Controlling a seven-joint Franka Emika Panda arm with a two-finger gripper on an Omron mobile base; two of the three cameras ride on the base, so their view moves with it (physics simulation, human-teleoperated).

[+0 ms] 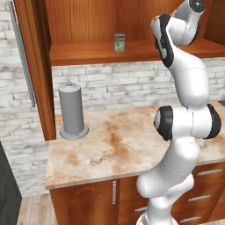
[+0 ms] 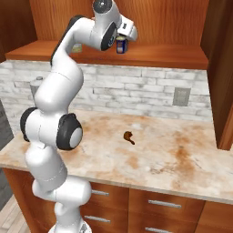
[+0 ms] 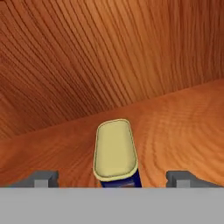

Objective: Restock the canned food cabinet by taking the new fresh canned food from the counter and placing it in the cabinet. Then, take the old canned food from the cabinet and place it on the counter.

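The gripper (image 3: 113,178) is up inside the cabinet (image 3: 87,65). In the hand view its two small dark finger tips (image 3: 41,179) stand far apart, one on each side, and they do not touch anything. Right between them sits the blue can (image 3: 114,151). Its pale yellow top looks like a long oval from here, and a bit of dark blue side peeks out below it. The can stands upright on the wood shelf (image 3: 183,127).

The right base view shows the same blue can (image 2: 120,45) from the side, just under the white hand, on the shelf (image 2: 154,57). That view also shows a small dark brown thing (image 2: 129,136) lying on the counter (image 2: 182,159), far below the gripper; I cannot tell what it is.

The left base view shows other things. A silver can (image 1: 119,42) with a green and white label stands on the shelf, well apart from the hand and off to its side. Far below the gripper, a tall grey cylinder (image 1: 73,112) stands on a round base on the counter (image 1: 110,149).

The cabinet is reddish-brown wood with wavy grain lines. The counter is smooth beige stone with rusty brown blotches. The wall (image 1: 114,83) behind it is bumpy white brick. The cans are small, and the blue one is boxy with rounded corners.
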